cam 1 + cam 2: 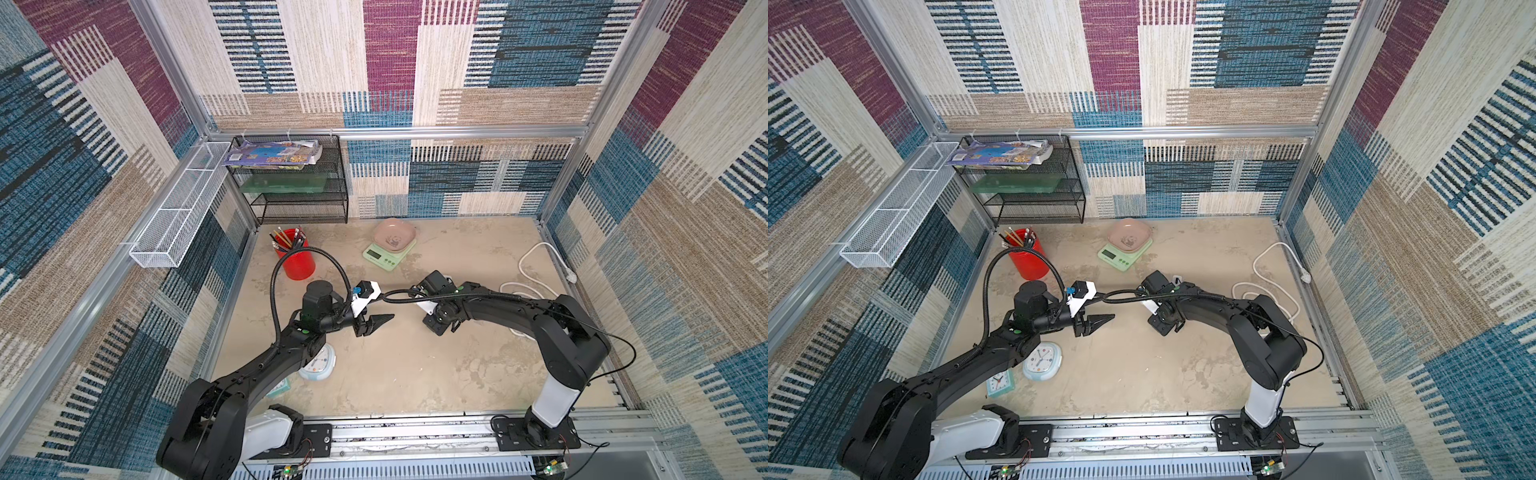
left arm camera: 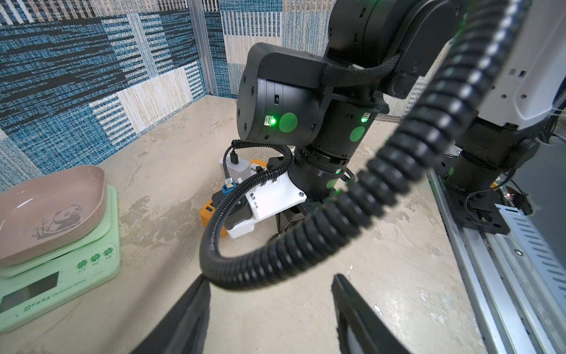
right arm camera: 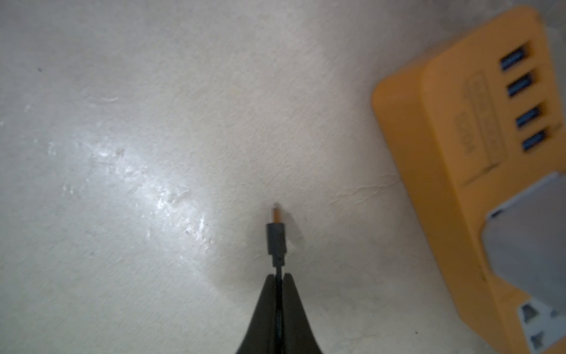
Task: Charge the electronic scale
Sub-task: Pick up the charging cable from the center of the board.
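Observation:
The electronic scale [image 1: 388,254] [image 1: 1124,255] is mint green with a pink panda tray [image 1: 394,237], and it stands at the back middle of the table. It also shows at the edge of the left wrist view [image 2: 61,275]. My right gripper [image 3: 278,277] points down at the table, shut on a thin black cable just behind its small plug [image 3: 277,239]. The orange power strip [image 3: 459,147] [image 2: 208,211] lies close beside it, with a white adapter [image 2: 237,168] plugged in. My left gripper [image 2: 271,291] [image 1: 380,321] hovers open and empty near the table's middle, left of the right wrist.
A red pencil cup [image 1: 297,259] stands at the back left, below a black mesh shelf [image 1: 291,183] and a white wire basket [image 1: 174,216]. A round pale-blue clock [image 1: 1042,360] and a small teal clock [image 1: 1000,382] lie under the left arm. A white cord [image 1: 536,266] loops at the right.

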